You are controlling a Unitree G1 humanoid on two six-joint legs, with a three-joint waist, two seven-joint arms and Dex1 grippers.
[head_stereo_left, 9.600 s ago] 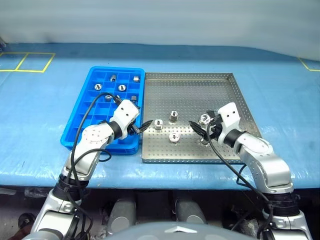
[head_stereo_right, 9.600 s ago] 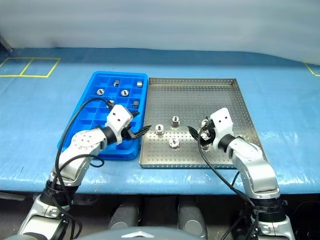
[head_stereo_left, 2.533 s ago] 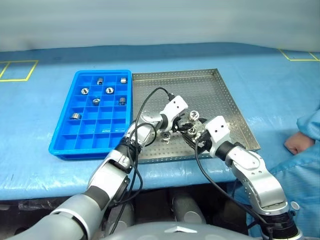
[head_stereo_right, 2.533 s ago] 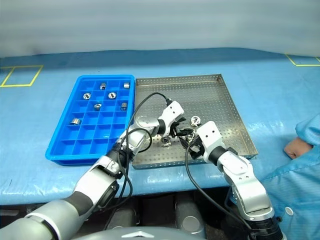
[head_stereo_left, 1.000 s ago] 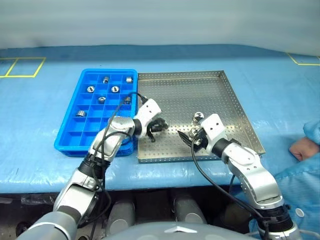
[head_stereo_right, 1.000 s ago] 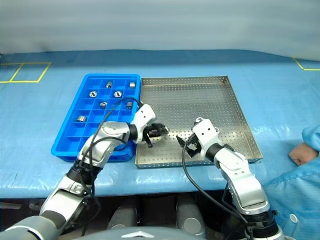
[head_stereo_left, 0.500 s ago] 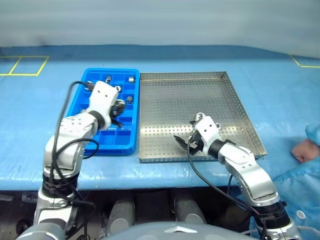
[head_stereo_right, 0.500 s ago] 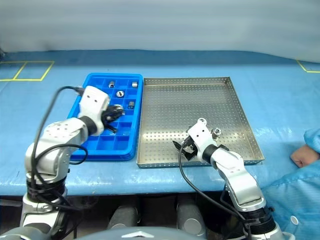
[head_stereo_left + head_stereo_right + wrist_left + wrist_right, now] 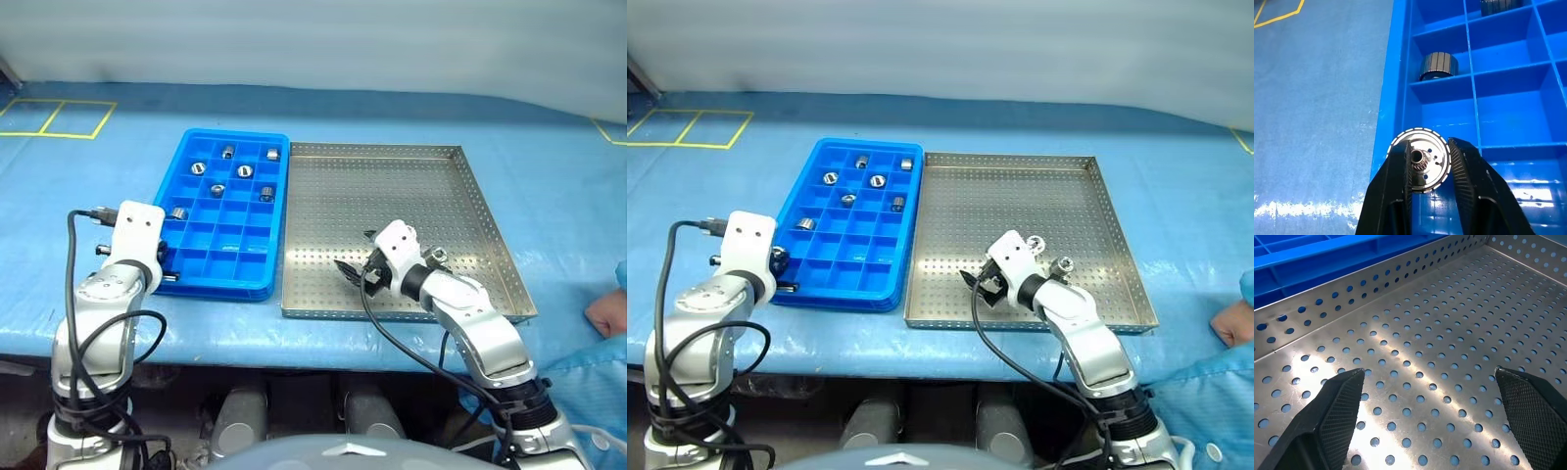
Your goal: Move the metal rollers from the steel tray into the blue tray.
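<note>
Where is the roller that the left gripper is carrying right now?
In the left wrist view, the roller sits clamped in the left gripper, above the blue tray at its outer left rim.

I think this is a factory or a workshop, a place where small machine parts get sorted. I see a long work table (image 9: 549, 186) covered in a shiny blue sheet. Yellow tape lines (image 9: 59, 117) make boxes on it at the far left, like marks that show where things go. On the table sit a blue tray (image 9: 201, 264) with many little boxes for parts and a steel tray (image 9: 392, 186) full of holes. At the near right I see a person's sleeve (image 9: 602, 377) in light blue work clothes, like a clean coat.
</note>
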